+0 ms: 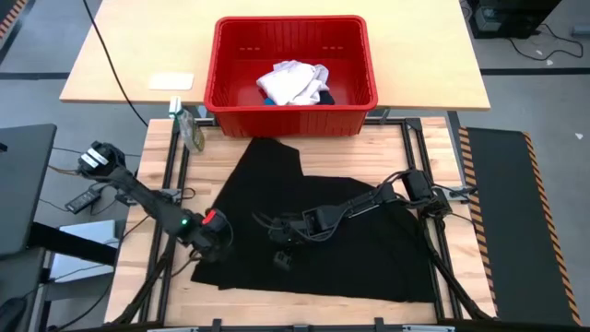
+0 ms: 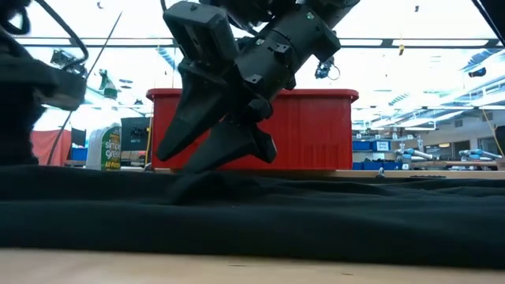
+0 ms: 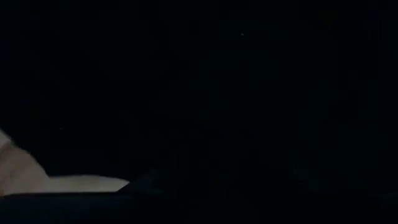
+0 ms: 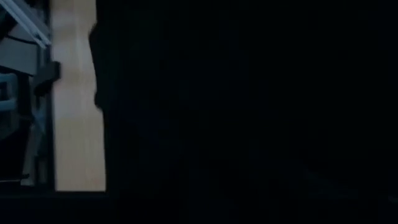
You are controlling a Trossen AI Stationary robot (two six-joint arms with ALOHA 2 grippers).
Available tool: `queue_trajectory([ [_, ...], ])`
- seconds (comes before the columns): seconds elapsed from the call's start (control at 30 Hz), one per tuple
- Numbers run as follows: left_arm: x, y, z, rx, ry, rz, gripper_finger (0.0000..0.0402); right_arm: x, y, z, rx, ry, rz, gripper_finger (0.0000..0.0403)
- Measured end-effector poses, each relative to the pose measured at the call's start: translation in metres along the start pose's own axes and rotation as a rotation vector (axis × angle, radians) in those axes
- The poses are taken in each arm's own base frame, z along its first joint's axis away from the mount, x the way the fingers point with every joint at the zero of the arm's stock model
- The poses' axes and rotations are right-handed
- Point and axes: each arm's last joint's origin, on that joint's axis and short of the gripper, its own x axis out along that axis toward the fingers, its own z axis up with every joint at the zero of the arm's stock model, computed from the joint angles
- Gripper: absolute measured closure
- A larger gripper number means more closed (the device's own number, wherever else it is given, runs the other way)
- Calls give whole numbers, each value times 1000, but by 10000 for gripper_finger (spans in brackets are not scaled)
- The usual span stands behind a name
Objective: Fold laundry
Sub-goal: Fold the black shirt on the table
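The large black shirt [image 1: 369, 263] lies spread flat on the wooden table and shows as a dark band in the low view [image 2: 316, 213]. My right gripper [image 1: 267, 226] hangs over the shirt's left-middle area, open, with its fingers [image 2: 177, 142] slanting down to the cloth. My left gripper [image 1: 219, 242] is at the shirt's left edge, and its wrist view shows almost only dark cloth [image 3: 249, 93]. The white garment [image 1: 293, 83] lies bunched in the red basket [image 1: 217, 65], with a bit of the blue piece [image 1: 267, 101] beside it. My right gripper comes at the shirt slanting down from the table's right. Its spread fingertips [image 2: 185, 167] reach the cloth's top surface near the shirt's left-middle. Nothing is pinched between them, and the shirt stays flat on the table.
The red basket stands beyond the shirt's far edge on a second light table. A green-labelled bottle [image 1: 191, 129] stands at the far left corner of the work table. Bare wood [image 1: 304, 312] shows along the near edge, and black frame rails [image 1: 433, 240] run down both sides.
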Motion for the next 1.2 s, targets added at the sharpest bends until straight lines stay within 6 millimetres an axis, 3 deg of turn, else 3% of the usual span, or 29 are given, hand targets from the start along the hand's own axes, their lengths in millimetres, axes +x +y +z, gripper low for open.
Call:
queue_trajectory([
  [0.4,-1,3,14,-37,-12,36,255,0,8,-33,-117,149,-151,223],
  [0.57,-2,2,15,-39,-12,39,255,-5,21,-42,-164,94,-217,223],
  [0.7,-9,-6,18,-42,-16,12,255,-9,33,-44,-348,-4,-280,223],
  [0.97,-52,-48,36,270,-147,-172,259,-7,42,-43,-597,4,-162,237],
  [1.1,-49,-54,34,307,-163,-258,259,-2,48,-40,-704,-30,-44,251],
  [1.2,-37,-45,24,296,-137,-254,260,4,49,-37,-725,-63,14,261],
])
